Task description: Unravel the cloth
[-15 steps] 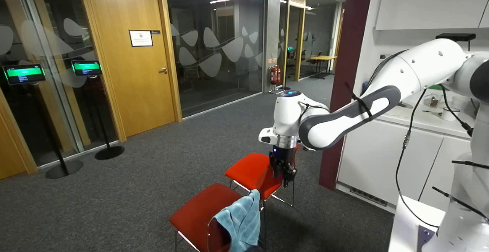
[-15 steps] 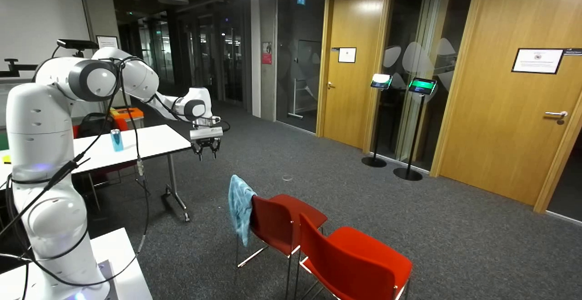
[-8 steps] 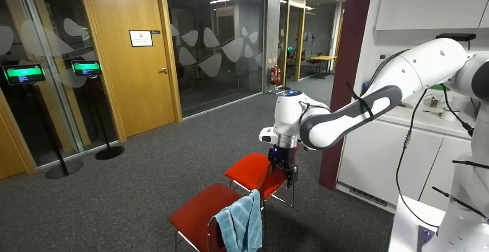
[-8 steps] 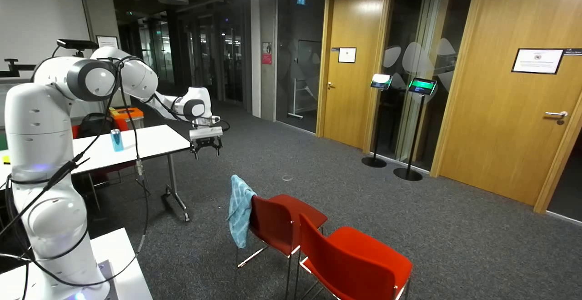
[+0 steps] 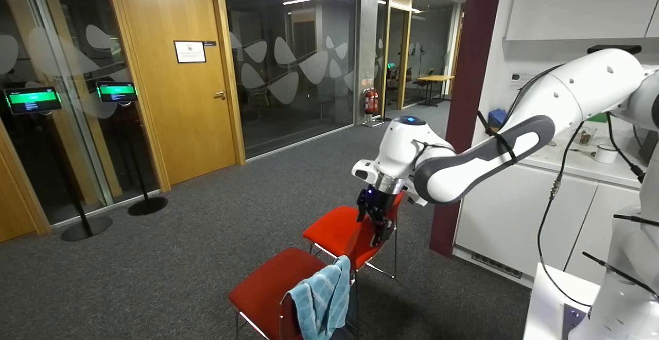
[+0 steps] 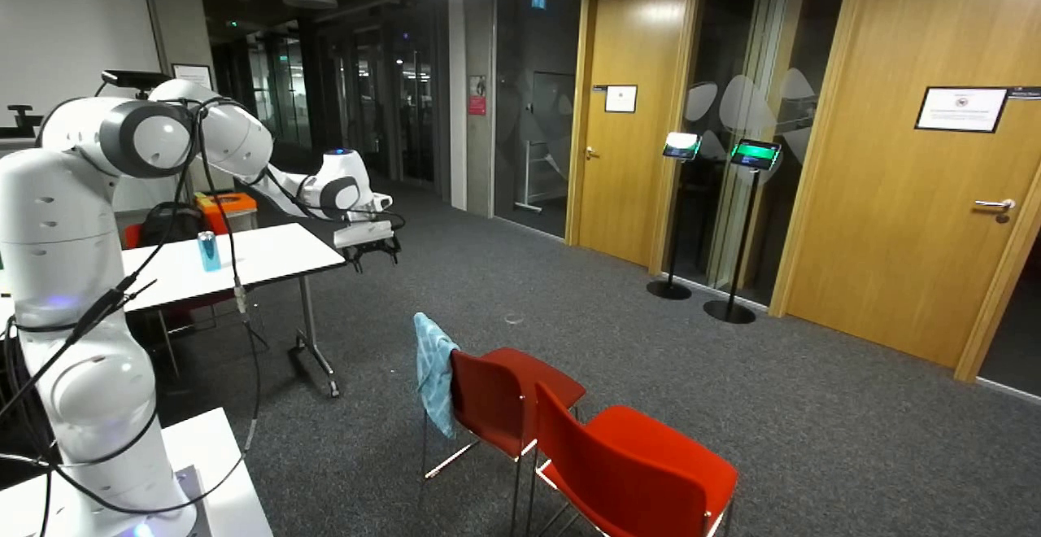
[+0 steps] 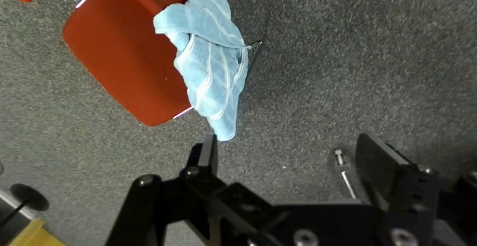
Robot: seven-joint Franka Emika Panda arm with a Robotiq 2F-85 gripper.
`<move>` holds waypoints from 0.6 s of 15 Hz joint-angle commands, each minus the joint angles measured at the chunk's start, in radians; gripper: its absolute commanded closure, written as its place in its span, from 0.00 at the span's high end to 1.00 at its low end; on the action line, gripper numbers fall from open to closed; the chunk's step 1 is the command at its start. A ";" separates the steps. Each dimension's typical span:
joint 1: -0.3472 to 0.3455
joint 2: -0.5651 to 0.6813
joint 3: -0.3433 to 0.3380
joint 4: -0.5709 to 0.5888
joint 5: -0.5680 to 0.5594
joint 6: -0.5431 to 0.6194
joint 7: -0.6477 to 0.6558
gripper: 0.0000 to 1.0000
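A light blue cloth with white stripes hangs folded and bunched over one corner of a dark red chair's back; it shows in both exterior views [image 5: 324,299] [image 6: 435,374] and in the wrist view [image 7: 212,67]. Part of it is folded over at the top and its lower end hangs free in a narrow tail. My gripper [image 7: 287,141] is open, with only floor between its fingers. It is up in the air, apart from the cloth and tilted, in both exterior views [image 5: 370,229] [image 6: 377,264]. In the wrist view the cloth's tail lies just beyond the left fingertip.
The dark red chair [image 5: 278,283] stands beside a bright red chair [image 5: 334,232], which also shows in an exterior view [image 6: 675,447]. A white table [image 6: 268,252] with a blue can [image 6: 209,252] stands behind the arm. Two screens on stands [image 6: 756,154] are near the doors.
The gripper's fingers have spread wider. The arm has then drawn back a little and the gripper has tilted. The hanging cloth has swung and shifted its shape slightly.
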 commanded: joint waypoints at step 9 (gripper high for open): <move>0.007 -0.064 -0.013 -0.098 -0.121 0.163 0.271 1.00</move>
